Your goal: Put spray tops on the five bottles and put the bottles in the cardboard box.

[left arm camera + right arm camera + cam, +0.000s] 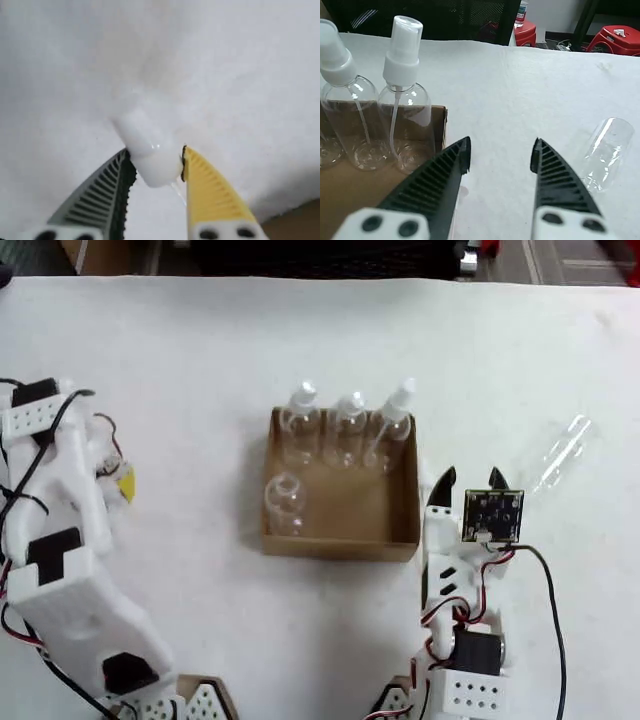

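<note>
White cloth lies under everything. Left claw is clamped on a spray top, light stiff plastic; its dip tube is hard to make out. Right claw stands apart, empty, just right of the box. Farther right lies a loose bottle. It looks thin, slippery and apt to roll, so is best gripped across its body. Four bottles stand in the box, one uncapped.

White tabletop, cloth-like surface. Directly on it: shallow brown cardboard box near centre; clear plastic bottle on its side, apart from the box.
</note>
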